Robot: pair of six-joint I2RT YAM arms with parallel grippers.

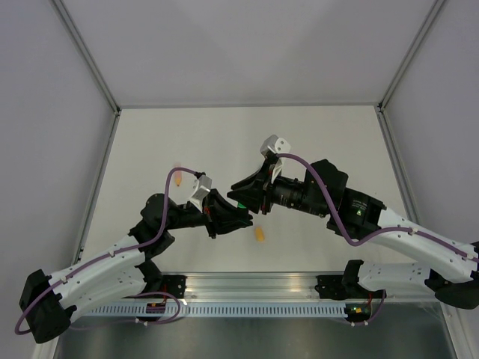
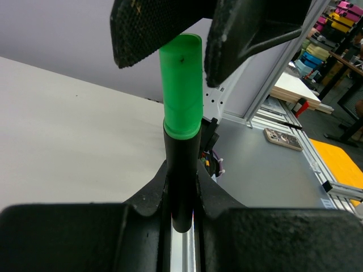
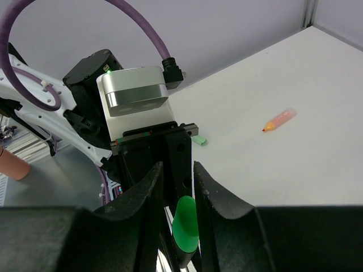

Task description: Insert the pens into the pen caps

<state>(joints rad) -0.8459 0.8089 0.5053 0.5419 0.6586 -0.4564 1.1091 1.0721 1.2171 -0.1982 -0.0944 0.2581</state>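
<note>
My left gripper [image 2: 181, 198] is shut on the black pen [image 2: 181, 170], which points away from it. A bright green pen cap [image 2: 182, 85] sits on the pen's far end. My right gripper [image 3: 178, 187] meets it from the opposite side, its fingers [image 2: 147, 28] closing round the green cap [image 3: 186, 224]. The two grippers meet above the near middle of the table, left gripper [image 1: 241, 217] and right gripper [image 1: 241, 193]. A pale pink-orange pen [image 1: 179, 178] lies uncapped on the table to the left, pen [image 3: 279, 120]. An orange-yellow pen cap [image 1: 260, 235] lies just below the grippers.
The white table [image 1: 247, 142] is walled at the back and both sides. An aluminium rail [image 1: 254, 288] runs along its near edge. A small pale green piece [image 3: 198, 139] shows beside the left gripper body.
</note>
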